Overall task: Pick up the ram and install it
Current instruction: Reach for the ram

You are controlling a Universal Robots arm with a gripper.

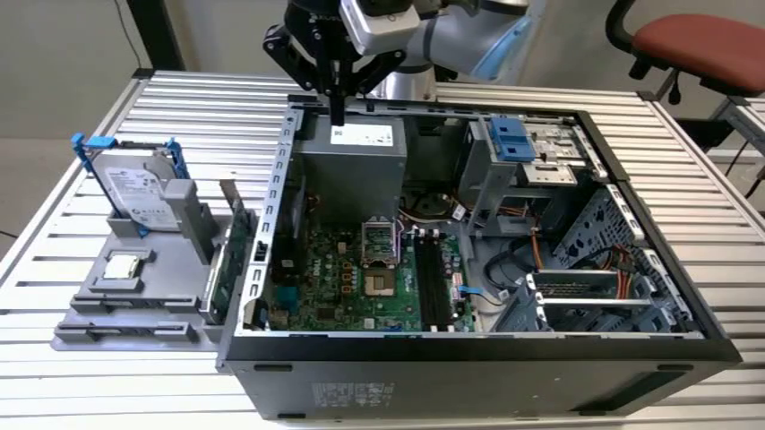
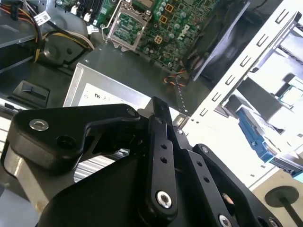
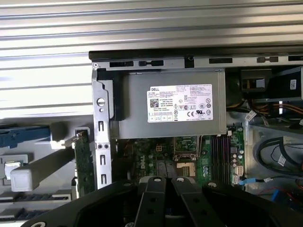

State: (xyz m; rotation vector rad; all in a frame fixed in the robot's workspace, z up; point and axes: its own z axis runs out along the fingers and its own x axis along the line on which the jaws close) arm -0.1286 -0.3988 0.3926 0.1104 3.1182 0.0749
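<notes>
My gripper hangs above the back left corner of the open computer case, over the grey power supply. Its black fingers are pressed together with nothing between them. In the grey holder to the exterior view's left of the case, a thin green board stands on edge against the case wall. It also appears in the first wrist view. I cannot tell whether it is the ram or the larger card. The black memory slots lie on the motherboard, below and right of the gripper.
The holder also carries a silver hard drive in blue brackets and a small square chip. Cable bundles and a blue-fronted drive cage fill the case's right half. A red chair stands behind the slatted table.
</notes>
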